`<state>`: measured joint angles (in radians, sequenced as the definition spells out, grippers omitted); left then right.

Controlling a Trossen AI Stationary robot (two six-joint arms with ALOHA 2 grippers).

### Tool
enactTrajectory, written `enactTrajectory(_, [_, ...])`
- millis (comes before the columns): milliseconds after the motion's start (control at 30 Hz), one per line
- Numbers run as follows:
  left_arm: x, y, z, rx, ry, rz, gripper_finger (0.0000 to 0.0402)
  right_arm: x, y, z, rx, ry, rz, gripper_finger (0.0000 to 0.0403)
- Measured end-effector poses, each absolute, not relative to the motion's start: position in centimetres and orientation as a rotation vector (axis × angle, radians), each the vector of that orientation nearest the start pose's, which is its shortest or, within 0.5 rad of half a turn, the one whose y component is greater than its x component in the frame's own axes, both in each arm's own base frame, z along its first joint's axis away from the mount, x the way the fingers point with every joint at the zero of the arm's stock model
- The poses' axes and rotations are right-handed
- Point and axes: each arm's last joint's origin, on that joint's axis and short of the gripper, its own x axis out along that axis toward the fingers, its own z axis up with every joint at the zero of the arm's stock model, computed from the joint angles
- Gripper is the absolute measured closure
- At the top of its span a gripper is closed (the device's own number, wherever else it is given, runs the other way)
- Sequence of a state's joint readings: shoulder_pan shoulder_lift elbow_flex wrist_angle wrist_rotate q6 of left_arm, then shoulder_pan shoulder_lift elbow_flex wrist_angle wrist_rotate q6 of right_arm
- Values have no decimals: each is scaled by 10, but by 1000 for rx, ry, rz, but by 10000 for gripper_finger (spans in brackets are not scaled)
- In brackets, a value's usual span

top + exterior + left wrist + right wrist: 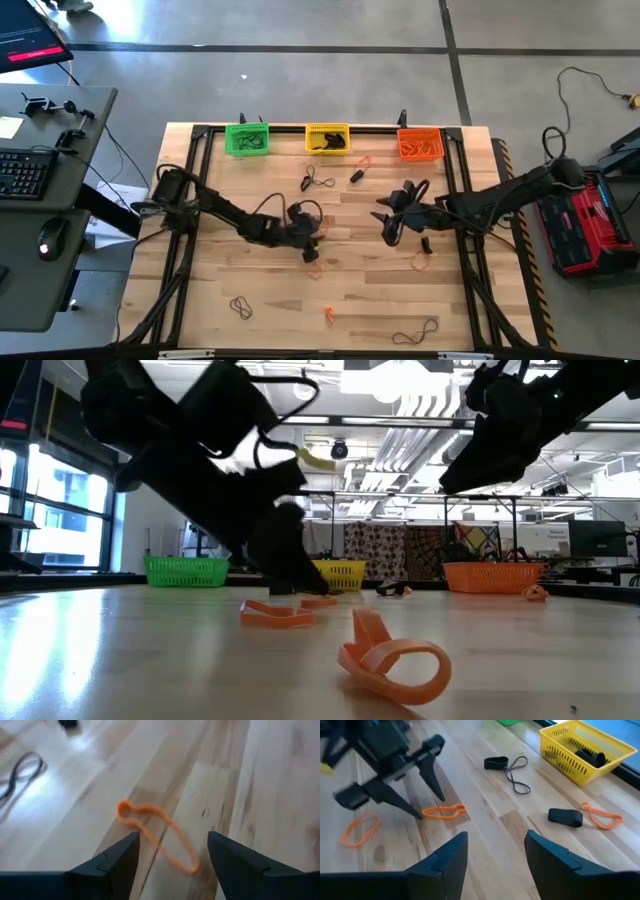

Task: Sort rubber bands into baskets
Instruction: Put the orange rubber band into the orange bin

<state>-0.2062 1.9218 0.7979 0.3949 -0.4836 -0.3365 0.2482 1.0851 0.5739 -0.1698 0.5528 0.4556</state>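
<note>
An orange rubber band [157, 837] lies flat on the wooden tabletop [270, 290] near its middle, directly in front of the left gripper [310, 250]. In the left wrist view the loop sits between the two dark fingers [112, 865], whose jaws stand wide apart and hold nothing; the right wrist view shows the same fingertips pointing down just beside the band [443, 811]. The left arm reaches in from the tabletop's left edge, elbow bent, wrist tipped downward.

The right gripper [393, 222] hovers right of centre with its jaws spread and empty, its arm stretching in from the right edge.

Other bands are scattered about: a second orange loop [359, 830] near the left gripper, an orange one [602, 815] beside a folded black band [565, 816], and a thin dark loop [512, 776] touching another black band [495, 763]. More lie towards the near edge of the tabletop, among them a dark loop [240, 306] and an orange piece [329, 315].

Three baskets stand in a row along the far edge: the green basket [246, 139], the yellow basket [327, 138] with dark bands inside, and the orange basket [420, 144]. No readable writing shows on any of these things.
</note>
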Motion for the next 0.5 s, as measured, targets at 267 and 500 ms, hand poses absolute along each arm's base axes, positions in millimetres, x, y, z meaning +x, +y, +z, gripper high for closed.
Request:
enactTrajectory(267, [348,-55,95,-90,725,427,178,208,46,213,169,513,-424,217])
enactTrajectory(500, [347,-49,93,-77,757,422,257,207,49,214,166,506,-411,217])
